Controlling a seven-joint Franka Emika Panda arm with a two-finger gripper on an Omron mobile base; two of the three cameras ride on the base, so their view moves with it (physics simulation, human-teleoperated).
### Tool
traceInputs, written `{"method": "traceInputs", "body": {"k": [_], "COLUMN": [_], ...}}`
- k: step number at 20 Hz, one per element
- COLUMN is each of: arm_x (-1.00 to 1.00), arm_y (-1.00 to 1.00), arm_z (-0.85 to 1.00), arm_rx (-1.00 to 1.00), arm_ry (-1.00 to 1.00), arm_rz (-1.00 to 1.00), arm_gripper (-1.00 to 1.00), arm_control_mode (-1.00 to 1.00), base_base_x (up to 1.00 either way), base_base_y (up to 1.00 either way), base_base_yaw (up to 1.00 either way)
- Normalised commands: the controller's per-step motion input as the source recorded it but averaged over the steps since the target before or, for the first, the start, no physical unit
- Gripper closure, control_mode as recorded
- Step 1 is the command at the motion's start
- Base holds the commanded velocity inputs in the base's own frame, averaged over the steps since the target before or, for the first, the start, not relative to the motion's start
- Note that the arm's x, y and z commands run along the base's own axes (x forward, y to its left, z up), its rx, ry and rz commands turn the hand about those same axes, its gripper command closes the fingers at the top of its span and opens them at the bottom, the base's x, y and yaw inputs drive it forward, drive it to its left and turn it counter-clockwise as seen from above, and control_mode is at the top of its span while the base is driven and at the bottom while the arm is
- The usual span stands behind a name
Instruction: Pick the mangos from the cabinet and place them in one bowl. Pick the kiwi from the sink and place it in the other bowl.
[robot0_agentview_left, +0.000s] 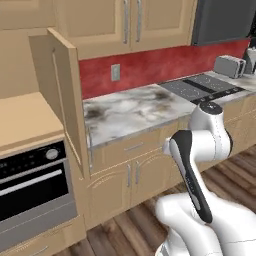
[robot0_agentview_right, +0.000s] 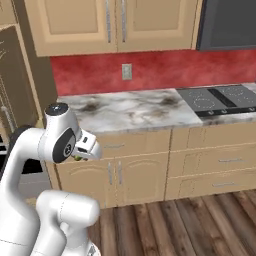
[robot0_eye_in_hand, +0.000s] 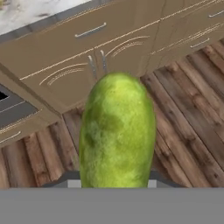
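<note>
Mottled green mango (robot0_eye_in_hand: 117, 131), grey-veined white marble counter (robot0_agentview_left: 130, 112), red backsplash (robot0_agentview_right: 165, 70), tan cabinets (robot0_agentview_left: 125, 25), brown plank floor (robot0_agentview_right: 190, 220).

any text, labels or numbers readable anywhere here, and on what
None can be read.
Black built-in oven panel: faint pale marks beside its round knob, too blurred to read.
Black glass cooktop: only burner rings, no text.
Grey wall outlet plate: blank.
Long green oval mango: no sticker.

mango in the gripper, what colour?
Mottled green mango, clearest in the hand view.
</note>
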Motion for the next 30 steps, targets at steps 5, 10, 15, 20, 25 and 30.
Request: {"method": "traceInputs", "body": {"k": [5,10,15,20,25,30], "arm_x": [0.00,0.00,0.00,0.00,0.00,0.00], "arm_y": [0.00,0.00,0.00,0.00,0.00,0.00], "arm_z": [0.00,0.00,0.00,0.00,0.00,0.00], "arm_rx": [0.00,0.00,0.00,0.00,0.00,0.00], "arm_ry": [0.00,0.00,0.00,0.00,0.00,0.00], "arm_rz": [0.00,0.00,0.00,0.00,0.00,0.00], "arm_gripper": [1.00,1.00,1.00,1.00,1.00,1.00], "arm_control_mode": [1.00,1.00,1.00,1.00,1.00,1.00], "base_base_x": [0.00,0.00,0.00,0.02,0.01,0.00], "base_base_y": [-0.05,-0.11,-0.16,-0.30,-0.31,-0.19], "base_base_yaw": [-0.46,-0.43,-0.43,-0.41,-0.42,-0.46]}}
